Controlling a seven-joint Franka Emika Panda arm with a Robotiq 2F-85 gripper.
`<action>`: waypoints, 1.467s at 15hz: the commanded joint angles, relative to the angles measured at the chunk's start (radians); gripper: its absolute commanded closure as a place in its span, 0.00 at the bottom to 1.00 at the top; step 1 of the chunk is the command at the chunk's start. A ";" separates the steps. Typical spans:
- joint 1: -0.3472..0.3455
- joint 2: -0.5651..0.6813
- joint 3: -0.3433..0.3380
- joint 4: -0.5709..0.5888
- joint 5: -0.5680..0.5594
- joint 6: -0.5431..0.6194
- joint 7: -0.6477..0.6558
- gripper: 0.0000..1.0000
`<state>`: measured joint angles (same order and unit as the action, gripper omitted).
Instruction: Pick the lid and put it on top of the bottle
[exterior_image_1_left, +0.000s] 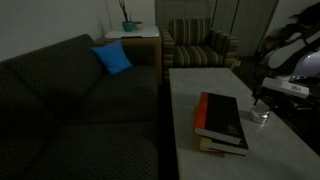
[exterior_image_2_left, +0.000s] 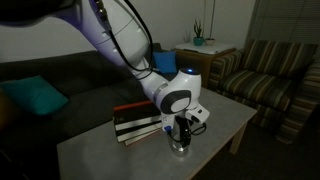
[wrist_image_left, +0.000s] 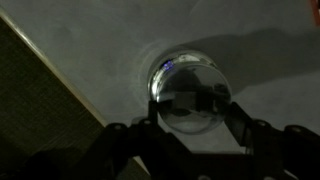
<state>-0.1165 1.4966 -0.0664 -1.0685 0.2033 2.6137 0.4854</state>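
In an exterior view: bottle (exterior_image_1_left: 260, 115) on the bench (exterior_image_1_left: 190, 90), just beside the books (exterior_image_1_left: 222, 120), with the claw (exterior_image_1_left: 264, 100) directly over it and bare bench toward the armchair (exterior_image_1_left: 200, 45). In an exterior view: bottle (exterior_image_2_left: 180, 144) near the bench's front edge. Wrist view: claw (wrist_image_left: 190, 128) part-spread, its fingers (wrist_image_left: 142, 128) flanking what looks like the lid (wrist_image_left: 192, 112) over the bottle; cannot tell whether they pinch it.

Cushion (exterior_image_1_left: 112, 58) is showing blue; armchair (exterior_image_1_left: 200, 45) is wearing olive stripes; book (exterior_image_1_left: 225, 115) is showing black; lid (wrist_image_left: 192, 112) is gleaming silvery
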 joint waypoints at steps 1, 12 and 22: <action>-0.005 0.000 -0.002 -0.002 0.022 -0.004 -0.001 0.57; -0.004 0.000 -0.002 0.001 0.033 0.006 0.006 0.00; 0.034 -0.041 0.005 -0.105 0.004 0.218 -0.040 0.00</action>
<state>-0.1041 1.4954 -0.0571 -1.0798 0.2138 2.7268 0.4643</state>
